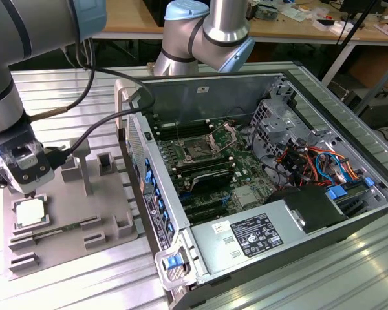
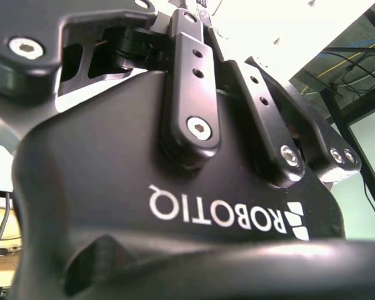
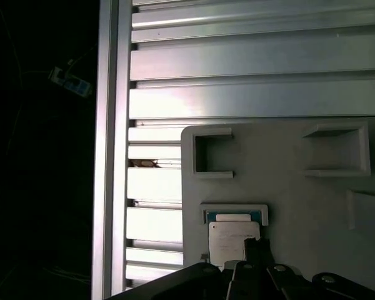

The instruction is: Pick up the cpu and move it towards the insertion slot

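Note:
The cpu (image 1: 31, 212) is a silvery-white square chip lying flat in its recess on the grey tray (image 1: 71, 219), at the exterior view's left. My gripper (image 1: 30, 191) hangs right above the chip's far edge, very close to it. In the first wrist view the cpu (image 3: 232, 240) lies on the tray with the gripper (image 3: 255, 255) overlapping one corner. The gripper's black housing (image 2: 175, 206) shows in the second wrist view. The insertion slot (image 1: 198, 151), dark-centred with its silver frame lifted, sits on the motherboard inside the open computer case, far to the exterior view's right of the gripper.
The case wall (image 1: 149, 168) with blue tabs stands between tray and motherboard. Raised grey blocks (image 1: 105, 164) stick up from the tray. Black cables (image 1: 97, 123) trail from the wrist. A drive cage (image 1: 275, 123), a power supply (image 1: 258, 236) and coloured wires fill the case. The table is slotted aluminium (image 3: 250, 62).

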You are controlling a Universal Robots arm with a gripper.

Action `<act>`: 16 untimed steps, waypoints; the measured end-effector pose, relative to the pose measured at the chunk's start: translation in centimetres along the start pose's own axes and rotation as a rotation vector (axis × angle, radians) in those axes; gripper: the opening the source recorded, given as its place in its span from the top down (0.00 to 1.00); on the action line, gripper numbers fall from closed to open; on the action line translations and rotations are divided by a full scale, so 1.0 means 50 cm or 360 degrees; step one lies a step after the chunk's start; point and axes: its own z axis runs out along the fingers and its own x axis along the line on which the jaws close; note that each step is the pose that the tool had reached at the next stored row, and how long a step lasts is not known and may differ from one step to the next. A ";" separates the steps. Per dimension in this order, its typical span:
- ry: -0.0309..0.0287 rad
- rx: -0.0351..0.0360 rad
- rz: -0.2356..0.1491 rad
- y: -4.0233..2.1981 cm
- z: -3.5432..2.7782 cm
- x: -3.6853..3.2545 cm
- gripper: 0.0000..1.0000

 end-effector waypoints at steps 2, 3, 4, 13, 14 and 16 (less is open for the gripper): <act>0.00000 0.0000 0.0000 0.000 0.001 0.000 0.89; 0.00000 0.0000 0.0000 -0.001 0.002 0.001 0.89; 0.00001 0.0000 0.0000 -0.001 0.002 0.002 0.89; 0.00003 0.0000 0.0000 -0.010 0.005 0.007 0.89; 0.00003 0.0000 0.0000 -0.011 0.005 0.007 0.89; 0.00001 0.0000 0.0000 -0.012 0.006 0.008 0.89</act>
